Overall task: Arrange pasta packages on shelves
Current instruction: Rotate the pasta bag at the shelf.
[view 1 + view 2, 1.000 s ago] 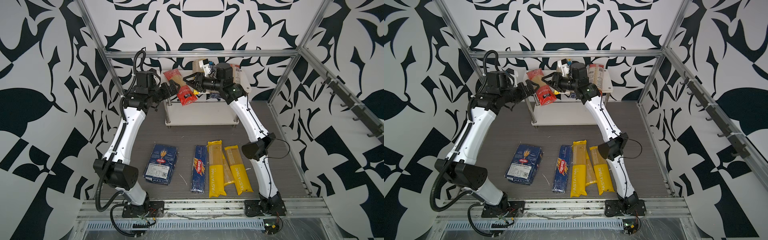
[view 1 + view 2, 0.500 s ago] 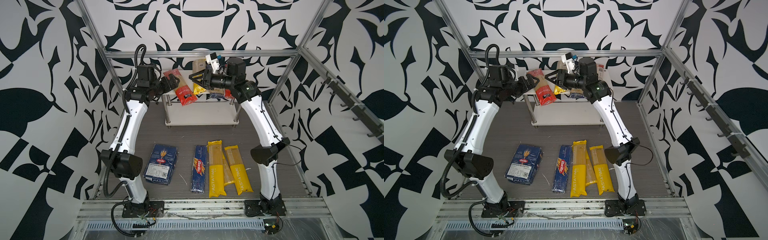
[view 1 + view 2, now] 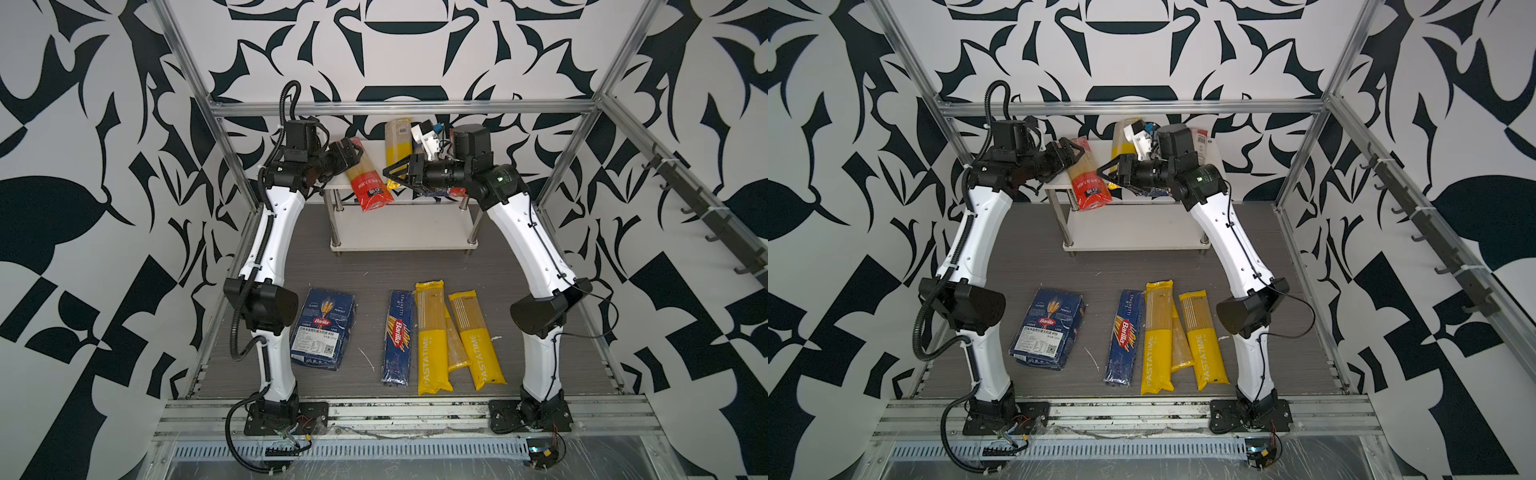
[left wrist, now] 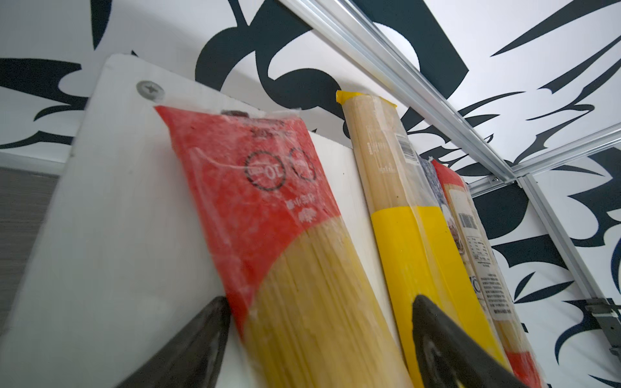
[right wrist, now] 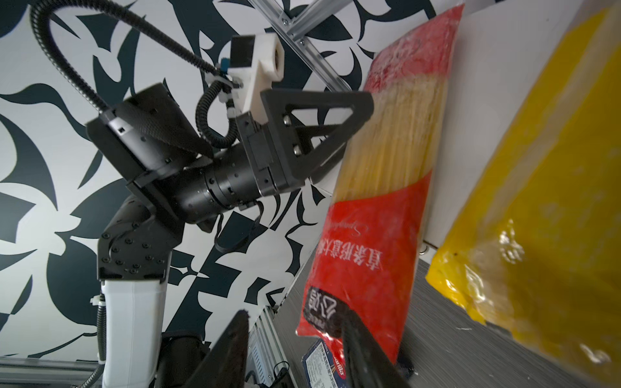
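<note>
Red bag (image 3: 368, 185) lies on rack (image 3: 399, 235) top board (image 3: 376, 154), long axis near-far and a bit skewed, near end hanging over the near edge. L fingers (image 4: 188, 346) are wide and straddle its far half; one touches its edge, no clamp. R fingers (image 5: 225, 356) are part-open just right of the near half, nothing between them; contact can't tell. L arm looks better placed to straighten it. Top board also holds yellow bag (image 3: 395, 145) + packs behind R arm. Counter (image 3: 374, 266): wide Barilla pack (image 3: 324, 328), slim Barilla box (image 3: 398, 336), 3 yellow bags (image 3: 432, 332).

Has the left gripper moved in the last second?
Yes. In both top views the left gripper has shifted up the image, from near the shelves' front edge toward the rear frame bar.
</note>
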{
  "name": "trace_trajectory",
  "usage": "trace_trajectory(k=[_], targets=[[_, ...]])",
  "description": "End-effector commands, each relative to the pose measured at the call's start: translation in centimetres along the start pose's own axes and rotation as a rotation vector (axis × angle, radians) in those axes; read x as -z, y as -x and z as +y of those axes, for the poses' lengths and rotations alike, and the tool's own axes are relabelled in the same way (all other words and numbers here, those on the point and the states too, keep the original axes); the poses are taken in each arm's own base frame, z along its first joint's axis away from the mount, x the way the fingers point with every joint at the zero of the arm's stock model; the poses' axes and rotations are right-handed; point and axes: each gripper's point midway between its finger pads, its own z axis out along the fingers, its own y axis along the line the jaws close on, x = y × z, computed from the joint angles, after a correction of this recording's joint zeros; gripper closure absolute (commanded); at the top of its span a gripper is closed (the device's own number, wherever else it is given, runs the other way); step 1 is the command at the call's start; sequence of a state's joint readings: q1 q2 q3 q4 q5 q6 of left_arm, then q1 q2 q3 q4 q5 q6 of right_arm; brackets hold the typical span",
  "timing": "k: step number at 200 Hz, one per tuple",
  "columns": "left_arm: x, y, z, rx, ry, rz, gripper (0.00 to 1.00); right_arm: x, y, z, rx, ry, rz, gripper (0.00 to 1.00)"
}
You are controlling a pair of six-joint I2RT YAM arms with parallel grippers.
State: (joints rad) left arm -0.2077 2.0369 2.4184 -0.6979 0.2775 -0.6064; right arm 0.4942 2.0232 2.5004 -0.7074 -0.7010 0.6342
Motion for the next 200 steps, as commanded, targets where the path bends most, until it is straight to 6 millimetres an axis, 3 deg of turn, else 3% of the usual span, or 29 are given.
trace_trajectory(k=[1, 89, 119, 150, 177, 200], targets=[[-1.4, -0.4, 0.5, 0.039, -0.014, 0.030, 0.19, 3.1, 0.8, 2.6, 0.089, -0.005, -0.064, 0.53], [-5.0, -0.1, 0.2, 0.132, -0.114, 0.020, 0.27, 7.2, 0.3, 2.5, 0.099, -0.106, -0.123, 0.52], [-5.4, 0.1, 0.6, 0.130, -0.102, 0.006, 0.25, 8.2, 0.1, 2.2, 0.101, -0.143, -0.127, 0.52], [-2.9, 2.2, 0.7, 0.090, -0.060, -0.075, 0.10, 9.2, -0.1, 2.1, 0.108, -0.166, -0.138, 0.49], [0.8, 4.1, -0.1, 0.029, -0.034, -0.147, 0.07, 9.5, -0.3, 1.7, 0.113, -0.173, -0.144, 0.49], [4.4, 4.0, -0.3, -0.042, 0.022, -0.167, 0.07, 9.6, -0.6, 1.5, 0.102, -0.156, -0.141, 0.49]])
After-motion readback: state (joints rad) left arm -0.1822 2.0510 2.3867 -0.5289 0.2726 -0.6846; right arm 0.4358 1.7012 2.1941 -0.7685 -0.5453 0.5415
